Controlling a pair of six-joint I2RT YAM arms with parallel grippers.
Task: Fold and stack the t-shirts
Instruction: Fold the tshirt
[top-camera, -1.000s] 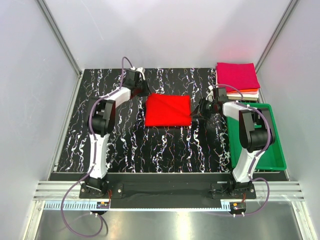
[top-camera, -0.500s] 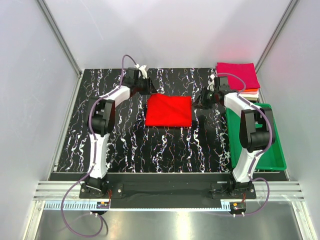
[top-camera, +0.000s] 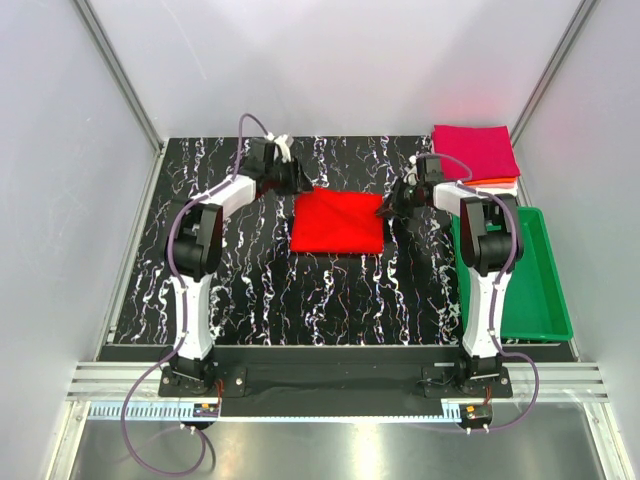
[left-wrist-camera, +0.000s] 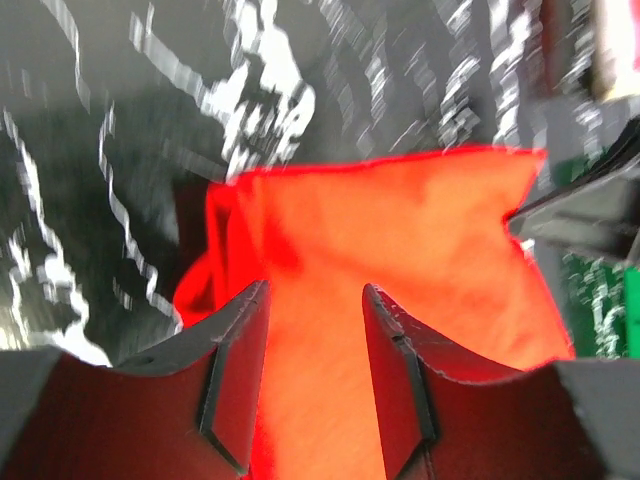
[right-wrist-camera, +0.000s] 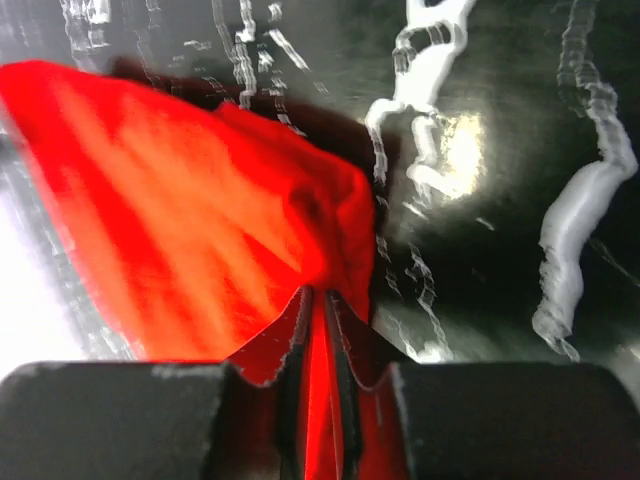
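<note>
The table (top-camera: 250, 290) is a flat black slab veined with white marbling, hemmed by pale walls on three sides; its near half and left side lie bare, leaving open room there. A green plastic tray (top-camera: 540, 300) – rectangular, raised rim – sits along the right edge. The red t-shirt (top-camera: 338, 222) lies mid-table toward the far side, a soft matte cloth folded into a near square with crisp edges; its far-right corner is puckered. The stack of folded shirts (top-camera: 475, 150) sits in the far right corner, just beyond the tray, magenta on top with an orange edge beneath. The left gripper (left-wrist-camera: 315, 295) hovers at the shirt's far-left corner, jaws apart over red cloth; the right gripper (right-wrist-camera: 318, 300) is pinched nearly together on the shirt's far-right edge – a thin strip of red shows between its fingers.
</note>
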